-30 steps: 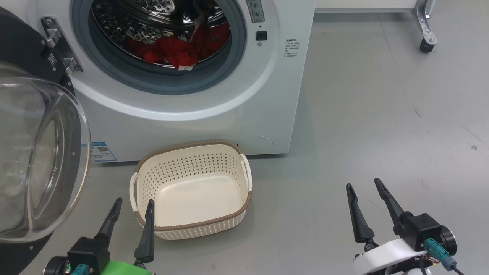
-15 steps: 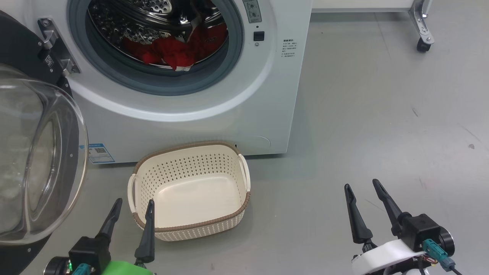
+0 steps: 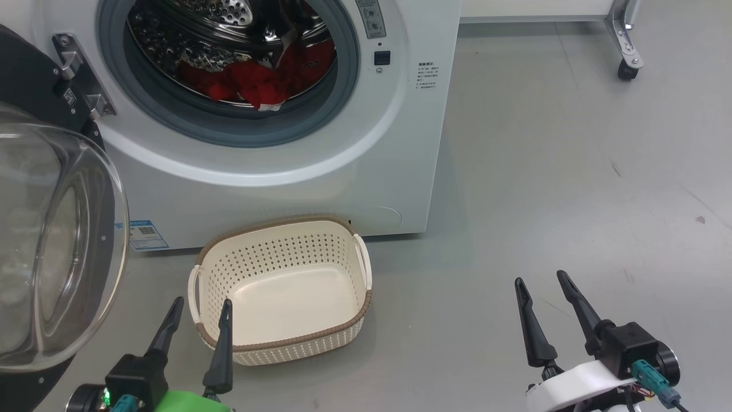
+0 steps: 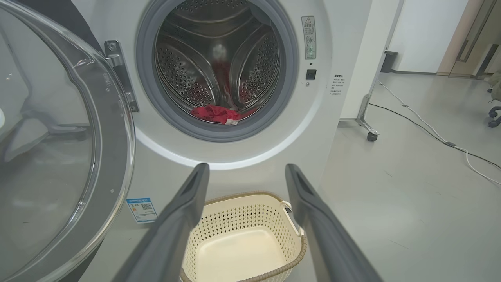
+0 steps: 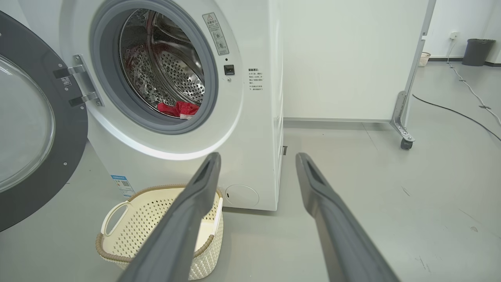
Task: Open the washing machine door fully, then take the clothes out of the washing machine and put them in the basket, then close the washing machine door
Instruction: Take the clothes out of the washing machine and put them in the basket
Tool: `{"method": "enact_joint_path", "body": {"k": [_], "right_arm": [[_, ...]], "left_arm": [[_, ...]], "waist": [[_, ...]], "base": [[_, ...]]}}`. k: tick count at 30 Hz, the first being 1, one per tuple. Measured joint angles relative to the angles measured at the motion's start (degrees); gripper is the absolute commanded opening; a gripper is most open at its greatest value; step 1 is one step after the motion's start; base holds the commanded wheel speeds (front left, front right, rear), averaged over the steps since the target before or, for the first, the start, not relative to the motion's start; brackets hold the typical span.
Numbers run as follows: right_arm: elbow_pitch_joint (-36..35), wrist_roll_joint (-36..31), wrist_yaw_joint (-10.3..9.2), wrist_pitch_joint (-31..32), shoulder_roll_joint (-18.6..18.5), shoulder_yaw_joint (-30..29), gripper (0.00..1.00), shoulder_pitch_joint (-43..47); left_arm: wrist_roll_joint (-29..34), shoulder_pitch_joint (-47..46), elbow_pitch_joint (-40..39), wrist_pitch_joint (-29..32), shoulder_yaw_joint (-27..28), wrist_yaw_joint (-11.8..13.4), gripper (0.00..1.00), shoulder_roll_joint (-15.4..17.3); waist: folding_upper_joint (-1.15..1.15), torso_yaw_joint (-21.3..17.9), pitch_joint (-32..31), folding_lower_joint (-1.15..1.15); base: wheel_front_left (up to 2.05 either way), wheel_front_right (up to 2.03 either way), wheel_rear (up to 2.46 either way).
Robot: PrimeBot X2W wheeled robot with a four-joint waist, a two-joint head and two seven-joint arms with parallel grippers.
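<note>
The white washing machine stands ahead with its round door swung wide to the left, glass bowl bulging toward me. Red clothes lie at the front of the steel drum, also seen as red clothes and red clothes. The cream basket sits on the floor below the opening with nothing in it. My left gripper hangs open at the basket's near left corner. My right gripper is open over bare floor to the right. Neither holds anything.
Grey floor stretches to the right of the machine. A white partition on a castor wheel stands behind the machine's right side. Cables run across the floor far right, and a dark bin stands by the back wall.
The whole head picture has slid slightly left and down, so the camera moved. Both grippers stay open and hold the same places. Nothing in the scene has shifted.
</note>
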Motion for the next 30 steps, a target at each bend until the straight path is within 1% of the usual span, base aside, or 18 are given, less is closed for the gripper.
{"method": "enact_joint_path", "body": {"k": [13, 23, 30], "right_arm": [[0.01, 0.36, 0.00, 0.00, 0.00, 0.20, 1.00, 0.30], [0.02, 0.41, 0.01, 0.00, 0.00, 0.20, 1.00, 0.31], [0.02, 0.41, 0.01, 0.00, 0.00, 0.20, 1.00, 0.31]], "left_arm": [[0.07, 0.10, -0.12, 0.08, 0.01, 0.51, 1.00, -0.09], [0.13, 0.11, -0.11, 0.31, 0.02, 0.69, 1.00, -0.18], [1.36, 0.13, -0.01, 0.77, -0.08, 0.97, 1.00, -0.14]], "waist": [[0.00, -0.41, -0.06, 0.00], [0.00, -0.36, -0.12, 0.00], [0.00, -0.22, -0.09, 0.00]], "base": [[0.62, -0.62, 0.00], [1.09, -1.09, 0.00], [1.15, -1.15, 0.00]]}}
